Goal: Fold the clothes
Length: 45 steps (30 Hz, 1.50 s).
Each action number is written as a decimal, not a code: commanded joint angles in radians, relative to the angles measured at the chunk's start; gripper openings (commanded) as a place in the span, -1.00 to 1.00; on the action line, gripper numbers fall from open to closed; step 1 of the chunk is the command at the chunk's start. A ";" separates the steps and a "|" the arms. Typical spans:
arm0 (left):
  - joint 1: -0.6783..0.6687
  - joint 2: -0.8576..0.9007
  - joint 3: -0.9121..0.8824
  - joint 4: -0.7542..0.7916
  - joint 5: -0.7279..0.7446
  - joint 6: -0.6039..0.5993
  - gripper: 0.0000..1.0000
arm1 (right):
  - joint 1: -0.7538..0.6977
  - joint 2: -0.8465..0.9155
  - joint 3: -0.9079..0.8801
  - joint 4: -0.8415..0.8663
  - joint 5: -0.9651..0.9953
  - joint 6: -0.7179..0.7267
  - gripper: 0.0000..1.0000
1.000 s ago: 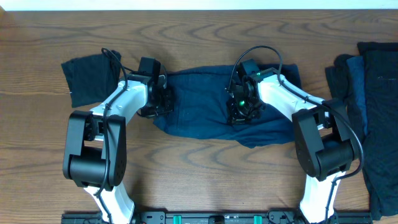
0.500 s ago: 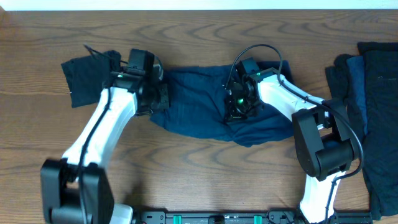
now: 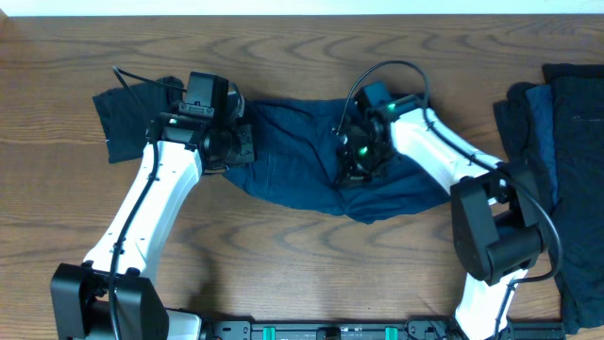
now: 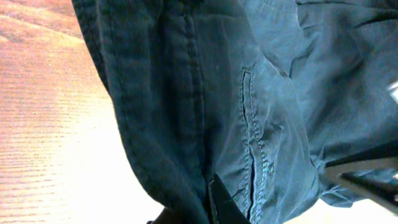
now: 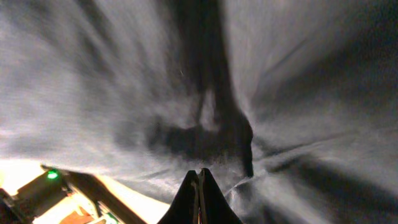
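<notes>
Navy in colour, the rumpled garment lies across the middle of the wooden counter, between the two arms. The left claw pinches its left edge beside a stitched seam. The right claw, fingertips pressed together, nips a pucker of cloth near its middle. A black cloth lies flat at far left, and more dark garments are stacked at the right edge.

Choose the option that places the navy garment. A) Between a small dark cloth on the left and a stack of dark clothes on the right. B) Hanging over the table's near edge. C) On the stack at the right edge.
A: seen from overhead, the navy garment lies in the middle, the small dark cloth to its left, the stack of dark clothes at the right.
</notes>
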 commanded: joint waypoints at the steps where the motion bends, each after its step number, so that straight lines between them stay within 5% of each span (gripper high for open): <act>1: 0.000 -0.012 0.060 0.000 -0.006 0.013 -0.88 | 0.063 -0.018 -0.072 0.031 0.070 0.067 -0.97; 16: 0.000 -0.012 0.165 -0.073 -0.071 0.056 -0.88 | 0.172 -0.019 -0.198 0.246 0.056 0.171 -0.98; 29: 0.000 -0.012 0.169 -0.090 -0.070 0.082 -0.88 | -0.018 -0.180 -0.054 0.213 0.038 0.104 -0.98; 45: 0.000 -0.012 0.170 -0.120 -0.065 0.081 -0.88 | 0.074 0.060 -0.055 0.508 0.085 0.148 -0.98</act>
